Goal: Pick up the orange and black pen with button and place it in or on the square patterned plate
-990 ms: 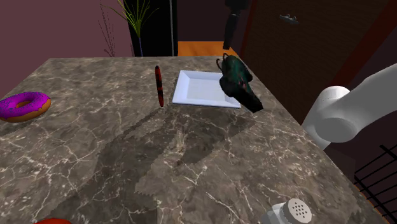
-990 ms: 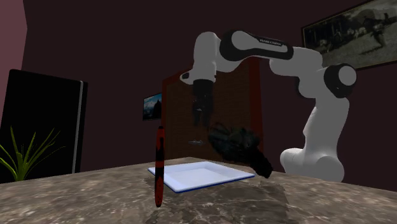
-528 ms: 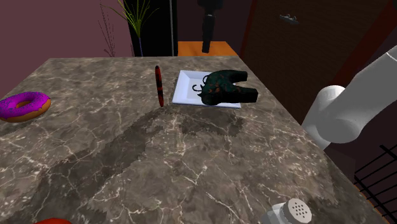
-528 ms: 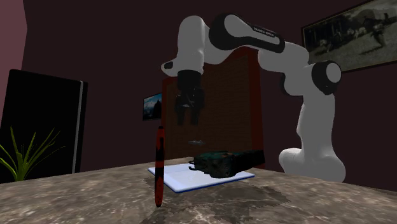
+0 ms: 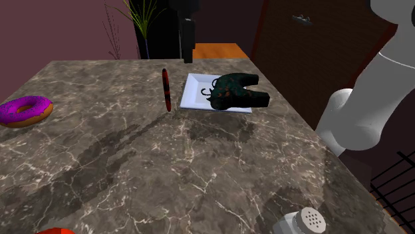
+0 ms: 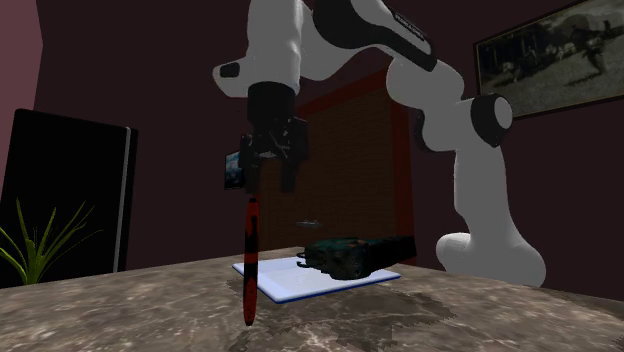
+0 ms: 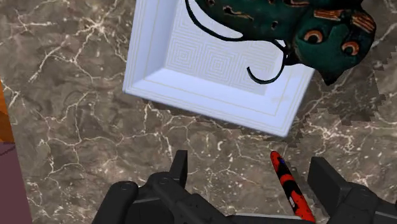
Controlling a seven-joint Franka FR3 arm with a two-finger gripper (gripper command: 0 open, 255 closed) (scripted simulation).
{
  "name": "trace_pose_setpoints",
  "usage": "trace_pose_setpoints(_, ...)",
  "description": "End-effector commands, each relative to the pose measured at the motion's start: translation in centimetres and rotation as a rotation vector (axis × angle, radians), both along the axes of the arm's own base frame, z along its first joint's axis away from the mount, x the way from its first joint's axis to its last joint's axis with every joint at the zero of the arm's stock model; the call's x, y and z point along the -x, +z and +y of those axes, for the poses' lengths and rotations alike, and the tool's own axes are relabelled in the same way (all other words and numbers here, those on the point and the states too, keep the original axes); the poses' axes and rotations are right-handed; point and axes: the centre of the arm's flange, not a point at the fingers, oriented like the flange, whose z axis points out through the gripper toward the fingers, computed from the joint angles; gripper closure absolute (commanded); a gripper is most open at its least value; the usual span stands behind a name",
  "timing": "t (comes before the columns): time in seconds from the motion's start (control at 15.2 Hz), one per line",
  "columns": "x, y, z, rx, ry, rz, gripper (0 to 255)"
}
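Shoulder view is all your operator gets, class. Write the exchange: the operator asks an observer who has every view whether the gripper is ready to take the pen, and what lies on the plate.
Operator: The gripper is dark against a dark background for me. Are its fingers open?
Observer: Yes. In the wrist view the gripper has its fingers apart and holds nothing.
Operator: Is the pen lined up with it?
Observer: The red and black pen stands upright on the table between the fingers, nearer one of them and untouched.
Operator: And the plate?
Observer: The white plate has a square spiral pattern on its floor. The dark teal object lying on it bears orange rings.
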Motion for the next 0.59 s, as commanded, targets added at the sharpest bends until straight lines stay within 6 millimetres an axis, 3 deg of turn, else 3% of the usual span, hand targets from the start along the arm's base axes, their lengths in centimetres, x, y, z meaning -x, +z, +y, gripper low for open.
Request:
trace_pose_setpoints(0.0, 0.0, 0.0, 2.6, 0.002, 0.061, 0.007, 0)
trace_pose_setpoints(0.33, 0.4, -0.1, 8.9, 0.009, 0.201, 0.024, 0)
trace_pose_setpoints(0.53, 0.4, -1.7, 8.9, 0.009, 0.201, 0.024, 0)
